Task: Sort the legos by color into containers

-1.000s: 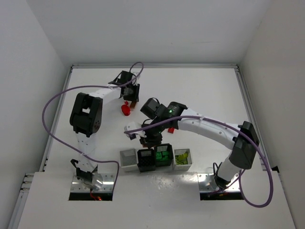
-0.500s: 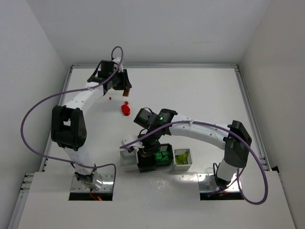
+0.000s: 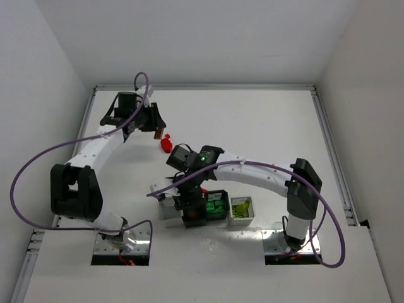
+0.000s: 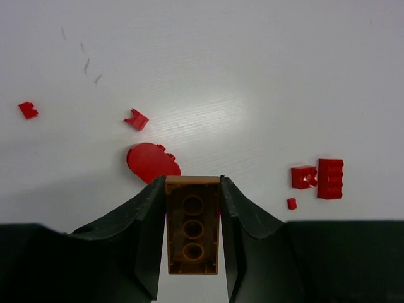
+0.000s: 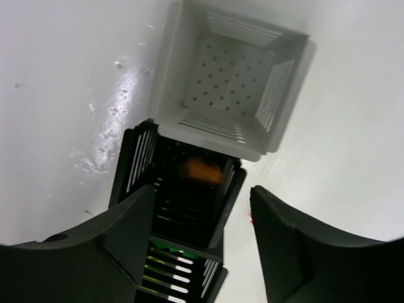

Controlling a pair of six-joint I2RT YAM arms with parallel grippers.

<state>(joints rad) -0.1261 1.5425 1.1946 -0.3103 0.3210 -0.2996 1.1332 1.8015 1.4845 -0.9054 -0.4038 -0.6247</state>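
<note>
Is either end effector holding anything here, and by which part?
Left end effector grips an orange-brown brick by its two long sides. Right end effector is open and empty.

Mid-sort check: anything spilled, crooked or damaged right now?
Nothing stands out. The orange-brown brick sits square in the left gripper's jaws, red legos lie loose on the table, and the containers stand upright.

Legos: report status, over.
Left gripper shut on orange-brown brick. Right gripper open above black bin, orange brick inside. Red legos loose on table.
</note>
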